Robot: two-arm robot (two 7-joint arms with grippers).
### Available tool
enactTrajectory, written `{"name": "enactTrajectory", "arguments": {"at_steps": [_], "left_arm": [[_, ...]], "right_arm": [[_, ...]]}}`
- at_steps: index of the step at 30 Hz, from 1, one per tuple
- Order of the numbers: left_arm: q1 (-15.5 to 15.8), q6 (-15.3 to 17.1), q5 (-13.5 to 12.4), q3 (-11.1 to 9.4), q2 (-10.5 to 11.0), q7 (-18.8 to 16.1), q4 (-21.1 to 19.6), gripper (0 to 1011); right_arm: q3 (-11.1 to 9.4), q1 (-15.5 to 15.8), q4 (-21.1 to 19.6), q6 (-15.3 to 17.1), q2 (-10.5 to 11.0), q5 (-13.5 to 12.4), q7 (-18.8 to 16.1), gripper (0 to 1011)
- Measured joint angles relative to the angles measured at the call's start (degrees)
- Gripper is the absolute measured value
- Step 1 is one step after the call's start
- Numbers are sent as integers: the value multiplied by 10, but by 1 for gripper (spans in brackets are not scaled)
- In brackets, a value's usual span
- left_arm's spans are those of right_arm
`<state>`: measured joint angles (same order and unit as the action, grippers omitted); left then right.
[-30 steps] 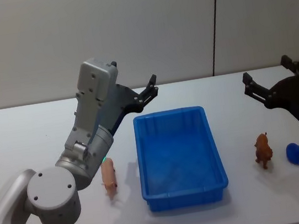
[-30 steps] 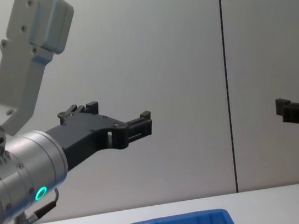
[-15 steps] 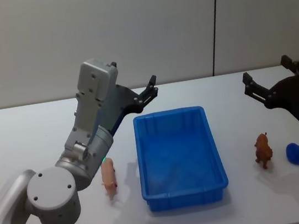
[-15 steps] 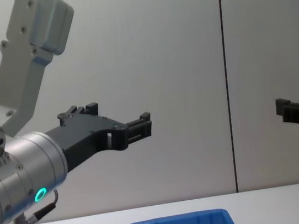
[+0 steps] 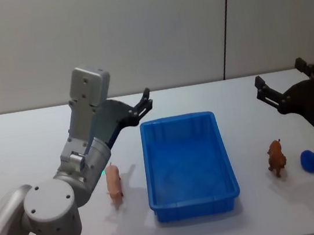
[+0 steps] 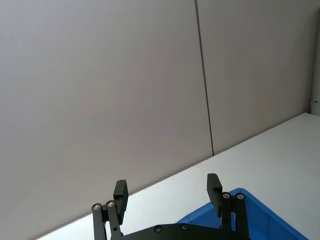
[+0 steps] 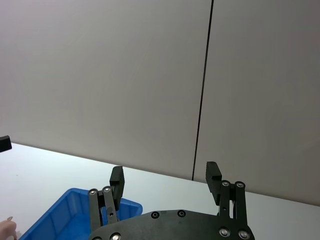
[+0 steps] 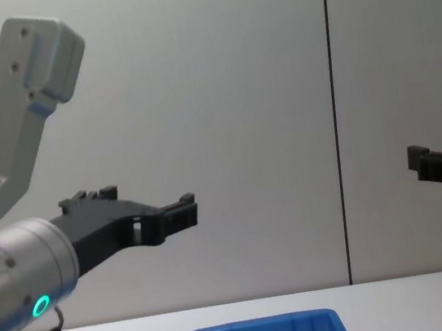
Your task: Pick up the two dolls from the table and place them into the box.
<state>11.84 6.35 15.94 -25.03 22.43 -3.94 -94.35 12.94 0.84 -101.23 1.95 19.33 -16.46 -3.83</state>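
Head view has one blue box (image 5: pixel 176 118) at the middle of the white table (image 5: pixel 27 150), open top up, its long axis running near to far; three small dolls stand outside it. A pink pig doll (image 5: pixel 114 183) lies just beside the box's left wall towards its near end, its long axis also near to far, though I cannot tell which end is the head. A brown four-legged animal doll (image 5: pixel 277 157) stands upright to the right of the box, with bare table between them. A rounded blue doll (image 5: pixel 311 160) sits just right of the brown one, near the view's right edge. The left gripper (image 5: pixel 142 104) hangs above the table by the box's far left corner, pointing far and right, fingers (image 6: pixel 120 190) spread with nothing between them; the right gripper (image 5: pixel 279 73) hovers beyond the two right-hand dolls, its fingers (image 7: pixel 213 172) likewise spread wide and unladen. The table's far edge meets a grey wall (image 5: pixel 133 33).
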Motion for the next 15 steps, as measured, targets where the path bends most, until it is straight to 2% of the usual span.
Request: {"name": "enactTrajectory", "arguments": {"at_steps": [9,15], "left_arm": [[1,40,42,9,-7,-24,17,1001],[12,64,64,15,-17,-28,46,1001]], "right_arm": [[0,0,0,0,0,0,0,1001],[0,0,0,0,0,0,0,1001]]}}
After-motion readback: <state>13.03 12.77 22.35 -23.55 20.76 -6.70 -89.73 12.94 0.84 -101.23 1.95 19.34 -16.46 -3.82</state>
